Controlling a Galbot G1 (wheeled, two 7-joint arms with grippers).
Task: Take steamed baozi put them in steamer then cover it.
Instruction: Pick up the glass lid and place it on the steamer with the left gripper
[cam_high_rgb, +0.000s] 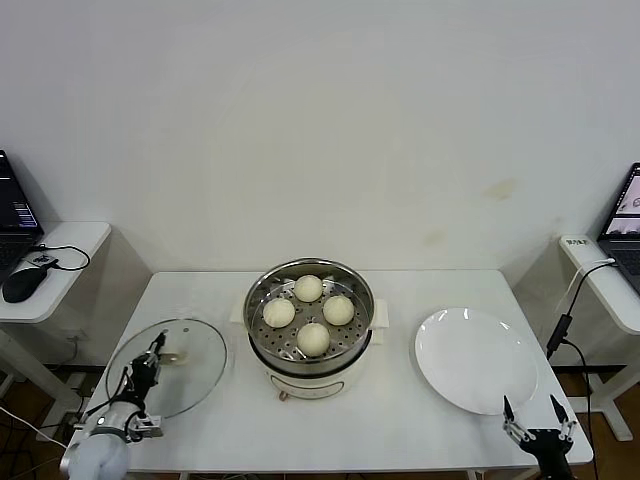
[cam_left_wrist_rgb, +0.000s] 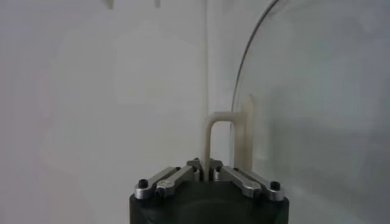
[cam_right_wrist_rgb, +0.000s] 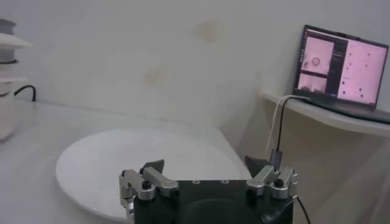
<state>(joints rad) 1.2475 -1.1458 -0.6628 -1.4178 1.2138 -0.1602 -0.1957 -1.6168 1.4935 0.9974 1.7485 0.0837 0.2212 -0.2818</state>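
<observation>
Four smooth, round, cream-white steamed baozi (cam_high_rgb: 309, 312) are seen lying in a diamond on the perforated floor of the steamer (cam_high_rgb: 310, 352), a shiny round steel basket set on a cream-white pot base at the middle of the white table (cam_high_rgb: 400, 420). To the robot's left of the steamer, the cover (cam_high_rgb: 185, 375), a round clear glass lid with a thin metal rim, is seen tilted over the table. Its cream-white bar handle (cam_left_wrist_rgb: 224, 137) is pinched between the narrow, closed fingers of the left gripper (cam_high_rgb: 152, 352), as shown in the left wrist view. To the right of the steamer, a flat, glossy white plate (cam_high_rgb: 475, 360) is laid on the table. The right gripper (cam_high_rgb: 537, 410) is held just beside the plate's near edge, its dark fingers spread wide and holding nothing.
</observation>
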